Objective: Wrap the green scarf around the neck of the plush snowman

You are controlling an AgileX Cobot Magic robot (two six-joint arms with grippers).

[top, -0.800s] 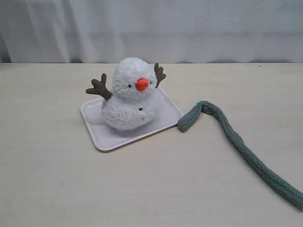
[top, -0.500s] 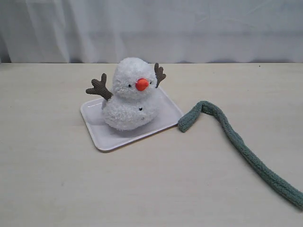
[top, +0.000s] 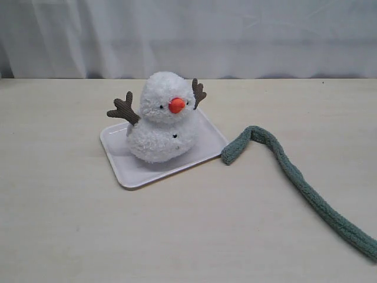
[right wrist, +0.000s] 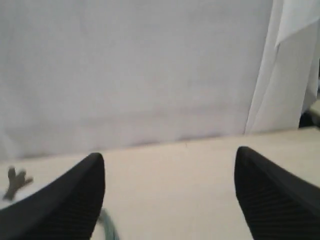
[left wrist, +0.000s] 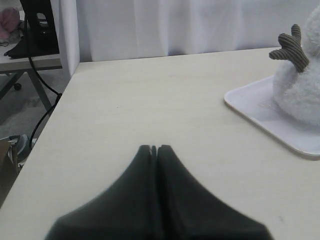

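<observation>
Fuzzy grey-green knit scarf (top: 294, 177) lay slack on the pale table (top: 206, 236), its long axis running away from the fluffy white plush snowman (top: 162, 118), well below the wide-apart, empty right fingers (right wrist: 270, 190), seemingly the nearer pair; the left fingers (left wrist: 145, 200) were pressed together.

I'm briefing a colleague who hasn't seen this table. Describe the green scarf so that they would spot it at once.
On the pale table, find the white tray where the plush snowman sits. The green scarf lies on the tabletop to the right of that tray in the exterior view, one end near the tray's edge. It is the only long, fuzzy, grey-green rope-like strip there.
</observation>
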